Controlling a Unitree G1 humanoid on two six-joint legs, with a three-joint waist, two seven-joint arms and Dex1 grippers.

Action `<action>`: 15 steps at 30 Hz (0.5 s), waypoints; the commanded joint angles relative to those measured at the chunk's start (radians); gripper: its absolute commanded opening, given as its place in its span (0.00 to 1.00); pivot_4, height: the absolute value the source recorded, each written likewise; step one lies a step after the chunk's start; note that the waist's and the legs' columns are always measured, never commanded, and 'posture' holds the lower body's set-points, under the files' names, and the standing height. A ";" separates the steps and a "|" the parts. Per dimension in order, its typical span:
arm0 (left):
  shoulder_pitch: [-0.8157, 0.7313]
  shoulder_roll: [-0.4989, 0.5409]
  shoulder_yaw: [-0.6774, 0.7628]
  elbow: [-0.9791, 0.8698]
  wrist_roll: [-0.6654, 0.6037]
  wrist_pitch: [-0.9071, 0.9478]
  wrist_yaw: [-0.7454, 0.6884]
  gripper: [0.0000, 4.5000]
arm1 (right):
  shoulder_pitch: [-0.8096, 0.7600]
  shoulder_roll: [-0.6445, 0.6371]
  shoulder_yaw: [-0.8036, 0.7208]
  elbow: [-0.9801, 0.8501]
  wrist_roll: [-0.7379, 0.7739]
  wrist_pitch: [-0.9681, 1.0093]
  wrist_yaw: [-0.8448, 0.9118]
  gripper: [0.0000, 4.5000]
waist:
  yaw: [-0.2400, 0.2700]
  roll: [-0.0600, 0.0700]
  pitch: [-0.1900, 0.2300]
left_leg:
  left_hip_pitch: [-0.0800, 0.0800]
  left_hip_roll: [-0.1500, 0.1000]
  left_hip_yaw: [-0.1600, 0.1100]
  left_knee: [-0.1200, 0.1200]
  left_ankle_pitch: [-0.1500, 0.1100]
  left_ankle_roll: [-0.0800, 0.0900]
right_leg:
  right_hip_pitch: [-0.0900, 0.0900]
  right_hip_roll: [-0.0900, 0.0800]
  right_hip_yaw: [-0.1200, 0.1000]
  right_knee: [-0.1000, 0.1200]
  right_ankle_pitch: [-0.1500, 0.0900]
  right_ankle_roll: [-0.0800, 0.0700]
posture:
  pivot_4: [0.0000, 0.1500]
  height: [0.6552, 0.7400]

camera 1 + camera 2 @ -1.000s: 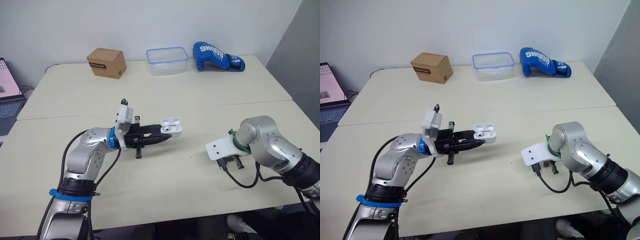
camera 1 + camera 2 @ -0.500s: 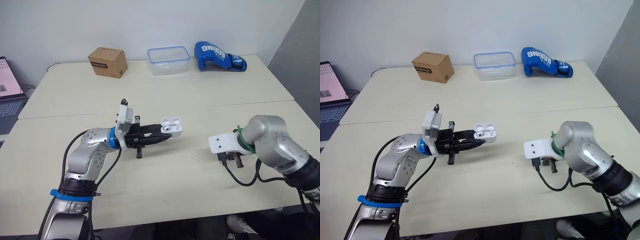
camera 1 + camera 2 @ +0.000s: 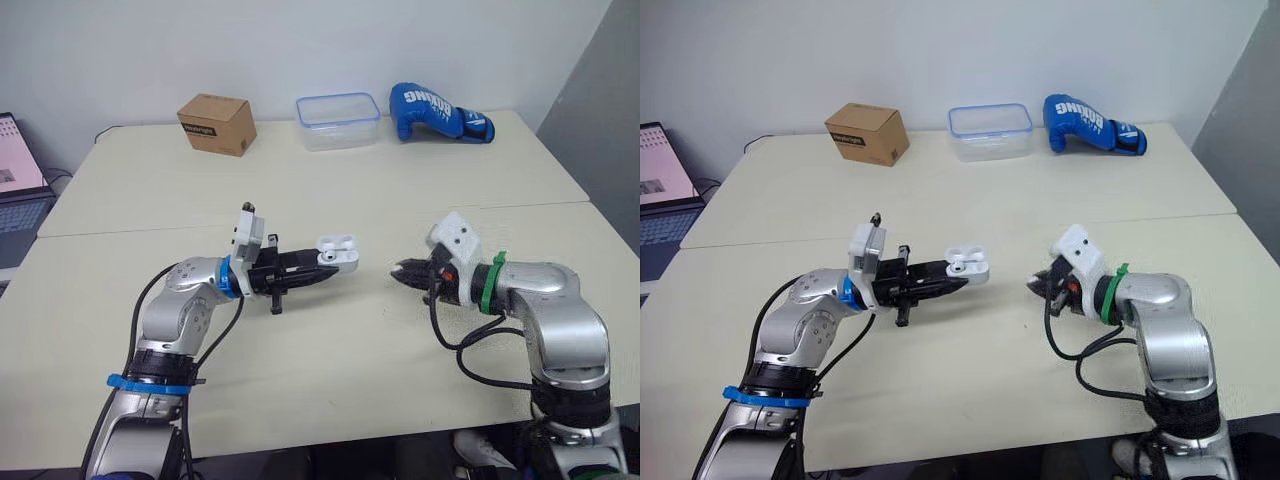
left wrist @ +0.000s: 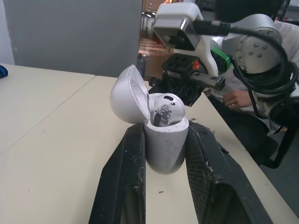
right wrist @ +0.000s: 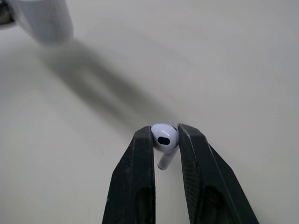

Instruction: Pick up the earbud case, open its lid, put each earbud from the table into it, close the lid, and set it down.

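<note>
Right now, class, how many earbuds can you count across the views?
2. The first earbud sits in the open earbud case held by the left gripper; the second earbud is pinched by the right gripper. Part of the case's inside is hidden.

Glossy white plastic is seen on the earbud case, a soft sheen caught by its open lid. The same smooth, shiny plastic is shown by the earbud clamped in the right gripper, whose fingers are finished in plain matt black. Rougher, scuffed black pads are noted on the left gripper holding the case. The table is presented as smooth, matt cream. Brown cardboard is made out on the box, clear plastic on the container, and a blue leather-like skin on the boxing glove.
</note>
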 commanded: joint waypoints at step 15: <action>-0.053 -0.024 0.007 0.029 0.007 -0.020 -0.012 0.18 | -0.127 0.141 -0.063 -0.165 0.317 -0.061 -0.330 0.08 | -0.004 0.001 0.000 | 0.001 0.000 0.000 0.000 0.000 0.000 | 0.000 0.000 0.000 0.001 0.000 0.000 | 1.00 0.89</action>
